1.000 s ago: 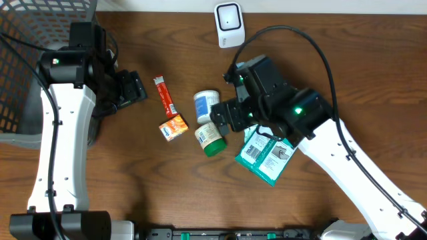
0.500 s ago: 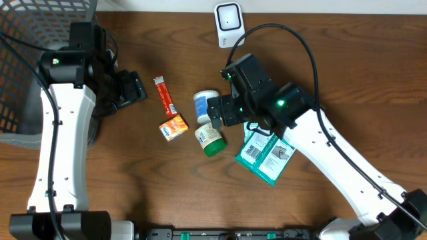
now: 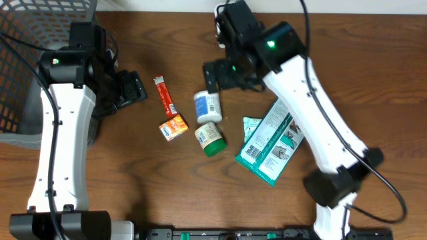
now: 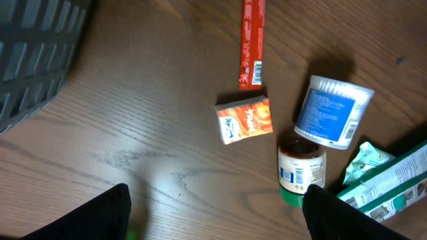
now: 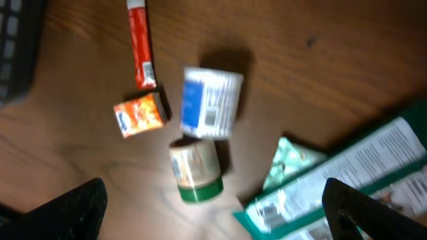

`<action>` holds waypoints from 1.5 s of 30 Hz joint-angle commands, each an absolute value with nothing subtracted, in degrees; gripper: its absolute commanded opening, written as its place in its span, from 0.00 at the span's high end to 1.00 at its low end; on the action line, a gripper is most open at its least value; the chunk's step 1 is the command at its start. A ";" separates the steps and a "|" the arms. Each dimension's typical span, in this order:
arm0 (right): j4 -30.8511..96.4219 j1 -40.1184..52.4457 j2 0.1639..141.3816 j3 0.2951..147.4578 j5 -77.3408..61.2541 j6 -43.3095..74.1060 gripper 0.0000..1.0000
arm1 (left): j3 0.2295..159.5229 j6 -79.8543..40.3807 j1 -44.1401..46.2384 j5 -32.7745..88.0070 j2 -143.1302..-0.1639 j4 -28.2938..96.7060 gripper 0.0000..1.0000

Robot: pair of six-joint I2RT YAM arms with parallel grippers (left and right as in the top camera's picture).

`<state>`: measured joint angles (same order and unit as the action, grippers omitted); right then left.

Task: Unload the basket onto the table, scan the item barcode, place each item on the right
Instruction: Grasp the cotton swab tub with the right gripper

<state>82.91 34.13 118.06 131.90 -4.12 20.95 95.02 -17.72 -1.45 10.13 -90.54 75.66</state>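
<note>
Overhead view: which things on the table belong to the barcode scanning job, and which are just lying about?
Job (items that could be scanned, none picked up yet):
red stick packet
orange box
blue-and-white tub
green-lidded jar
green pouches

Lying about:
wire basket, at the left edge, untouched

Dark brown wooden table (image 3: 147,193). Bears a slim red sachet stick (image 3: 164,96), a small orange carton (image 3: 173,127) just below it, a blue-and-white cylindrical tub (image 3: 207,107) on its side, a beige green-lidded jar (image 3: 211,139) just below that, and flat green-and-white packets (image 3: 270,143) to the right.
</note>
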 commanded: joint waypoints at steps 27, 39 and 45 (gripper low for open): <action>71.46 34.61 143.87 132.90 -8.23 23.79 0.01 | 95.68 -17.17 -1.48 9.78 -89.58 75.83 0.16; 71.79 34.09 141.97 133.03 -8.21 23.77 0.11 | 95.68 -17.17 -1.48 9.78 -89.58 75.83 0.17; 71.72 34.06 140.68 133.03 -8.21 23.75 0.18 | 95.68 -17.17 -1.48 9.78 -89.58 75.85 0.17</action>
<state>71.64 34.09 143.92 132.22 -8.12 23.51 95.02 -17.74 -1.45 10.13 -90.54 75.66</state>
